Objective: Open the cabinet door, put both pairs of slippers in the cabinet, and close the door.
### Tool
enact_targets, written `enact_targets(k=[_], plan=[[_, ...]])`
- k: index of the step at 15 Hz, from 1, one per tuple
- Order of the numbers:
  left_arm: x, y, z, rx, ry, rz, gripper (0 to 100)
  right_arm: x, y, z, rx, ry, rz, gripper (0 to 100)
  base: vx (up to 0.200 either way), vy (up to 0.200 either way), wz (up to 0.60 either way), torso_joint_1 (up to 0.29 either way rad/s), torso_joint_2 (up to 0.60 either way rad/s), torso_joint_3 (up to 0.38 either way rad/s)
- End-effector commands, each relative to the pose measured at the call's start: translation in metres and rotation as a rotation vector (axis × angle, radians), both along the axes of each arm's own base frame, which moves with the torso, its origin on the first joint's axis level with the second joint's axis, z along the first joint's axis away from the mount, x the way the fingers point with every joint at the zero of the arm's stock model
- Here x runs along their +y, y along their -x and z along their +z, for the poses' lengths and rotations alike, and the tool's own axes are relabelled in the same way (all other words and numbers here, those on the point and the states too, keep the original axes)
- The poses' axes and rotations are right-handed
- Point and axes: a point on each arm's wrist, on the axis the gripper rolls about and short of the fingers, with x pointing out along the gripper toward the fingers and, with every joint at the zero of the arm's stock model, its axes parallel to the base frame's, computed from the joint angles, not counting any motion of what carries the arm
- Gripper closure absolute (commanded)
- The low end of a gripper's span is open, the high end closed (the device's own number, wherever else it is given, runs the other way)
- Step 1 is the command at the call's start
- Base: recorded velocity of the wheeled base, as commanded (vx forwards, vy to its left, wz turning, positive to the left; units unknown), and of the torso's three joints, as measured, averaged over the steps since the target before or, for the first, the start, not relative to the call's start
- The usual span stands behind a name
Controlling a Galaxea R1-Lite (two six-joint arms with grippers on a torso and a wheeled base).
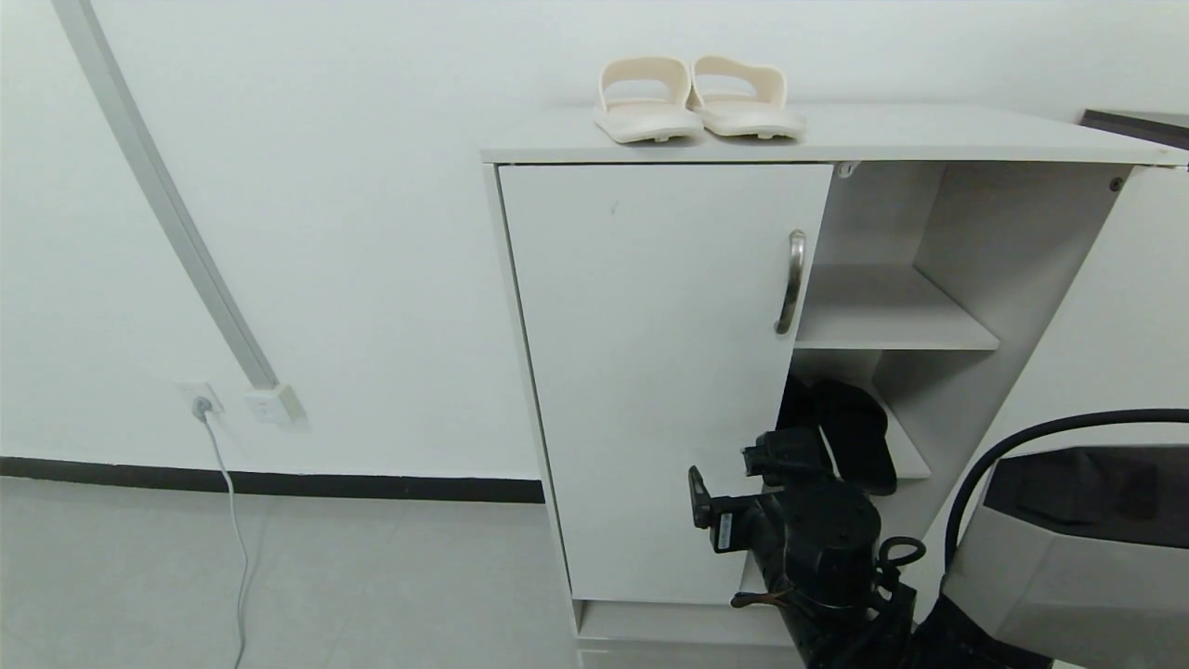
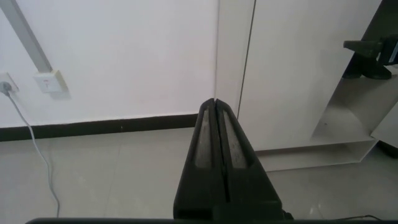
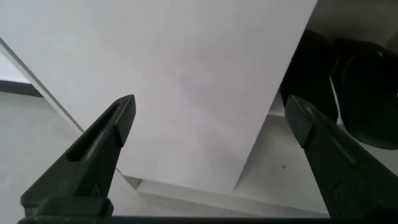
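A white cabinet (image 1: 650,372) stands against the wall with its left door shut, metal handle (image 1: 790,279) at the door's right edge. Its right door (image 1: 1115,316) is swung open. A cream pair of slippers (image 1: 697,98) sits on the cabinet top. A black pair of slippers (image 1: 850,432) lies on the lower shelf inside, also the black slippers (image 3: 360,87) in the right wrist view. My right gripper (image 1: 743,474) is open just in front of that lower shelf, holding nothing; the right gripper (image 3: 210,102) faces the shut door's edge. My left gripper (image 2: 214,106) is shut and empty, low over the floor left of the cabinet.
The upper shelf (image 1: 892,311) is bare. A wall socket with a white cable (image 1: 200,404) and a slanted grey conduit (image 1: 167,204) are on the wall at the left. Open tiled floor (image 1: 279,576) lies left of the cabinet.
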Motion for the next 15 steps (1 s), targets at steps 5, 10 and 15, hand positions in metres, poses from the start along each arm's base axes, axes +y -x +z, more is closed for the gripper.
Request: enact_targets(k=[5,10,15], plan=[[0.0,-0.0001,0.0,0.002,0.0,0.0,100,-0.0029,0.0006,-0.0063,0.016,0.027,0.012,0,0.0,0.0,0.0,0.0,0.0,0.0],[0.0,-0.0001,0.0,0.002,0.0,0.002,100,-0.0025,0.001,-0.0063,0.016,0.027,0.014,0,0.0,0.0,0.0,0.0,0.0,0.0],[0.0,-0.0001,0.0,0.002,-0.002,0.0,100,-0.0027,0.0012,-0.0065,0.017,0.028,0.014,0,0.0,0.0,0.0,0.005,-0.05,-0.067]])
